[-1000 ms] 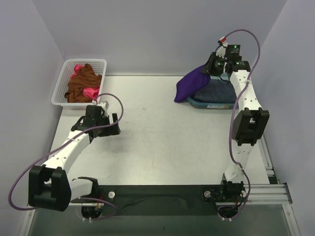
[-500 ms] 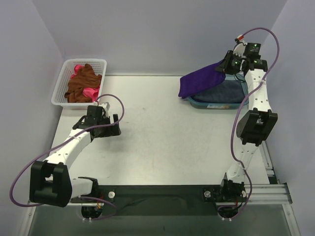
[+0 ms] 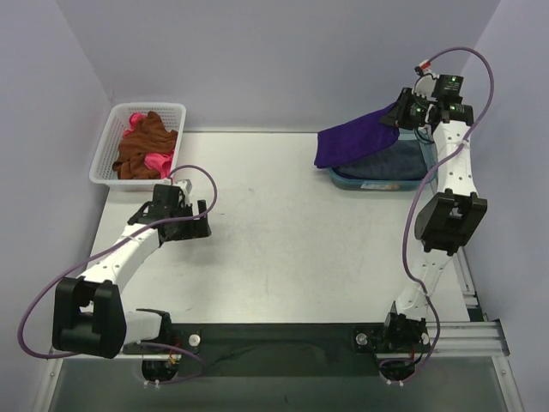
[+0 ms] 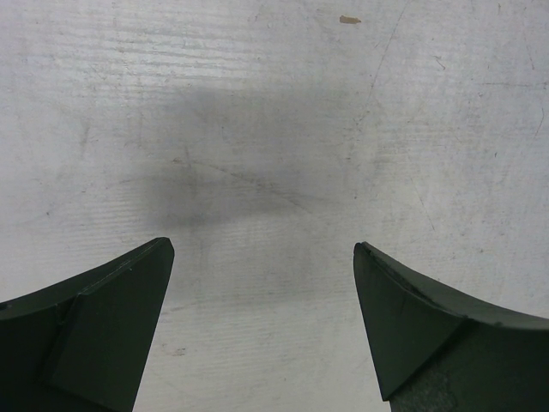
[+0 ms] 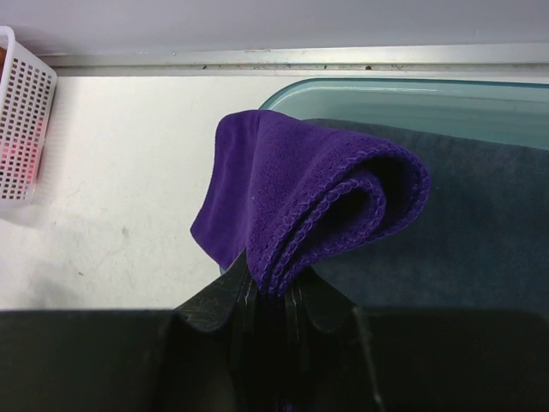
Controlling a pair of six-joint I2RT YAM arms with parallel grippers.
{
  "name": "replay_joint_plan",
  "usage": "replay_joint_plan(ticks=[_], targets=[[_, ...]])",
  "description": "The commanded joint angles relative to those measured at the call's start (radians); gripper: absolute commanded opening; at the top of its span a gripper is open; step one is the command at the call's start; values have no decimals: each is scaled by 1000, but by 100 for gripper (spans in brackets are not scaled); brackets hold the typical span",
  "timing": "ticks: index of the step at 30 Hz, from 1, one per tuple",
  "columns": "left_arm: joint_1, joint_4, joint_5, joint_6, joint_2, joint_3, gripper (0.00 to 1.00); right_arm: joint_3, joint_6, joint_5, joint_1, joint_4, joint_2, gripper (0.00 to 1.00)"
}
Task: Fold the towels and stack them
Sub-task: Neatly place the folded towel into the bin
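White table (image 3: 283,227), lattice basket (image 3: 102,171), teal tub (image 3: 371,183)

Colour key: deep purple cloth towel (image 3: 352,142); slate blue-grey cloth towel (image 3: 390,160); teal translucent tub (image 3: 377,183); white lattice basket (image 3: 103,159); rust-brown towel (image 3: 141,146); pink towel (image 3: 159,161).

- You're looking straight down at the white table (image 4: 274,103) — scuffed, with fine scratches.
- Your left gripper (image 4: 262,249) stands wide open at the bottom edge; its two dark fingers (image 4: 111,326) enter from the lower corners, tips well apart.
- Between the fingertips only bare table shows.
- Just above the gripper a soft grey shadow (image 4: 232,154) lies on the surface.
- Well above the gripper, near the top edge and right of centre, sits a small brownish speck (image 4: 348,19).
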Motion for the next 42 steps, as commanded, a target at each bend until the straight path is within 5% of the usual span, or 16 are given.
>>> replay_joint_plan(ticks=[1, 23, 42], targets=[[7, 29, 0, 8, 6, 29, 97, 42, -22, -41, -24, 3, -19, 0], [7, 27, 14, 7, 17, 27, 98, 27, -51, -44, -58, 1, 45, 6], [7, 27, 43, 8, 56, 35, 98, -25, -225, 270, -56, 6, 141, 7]])
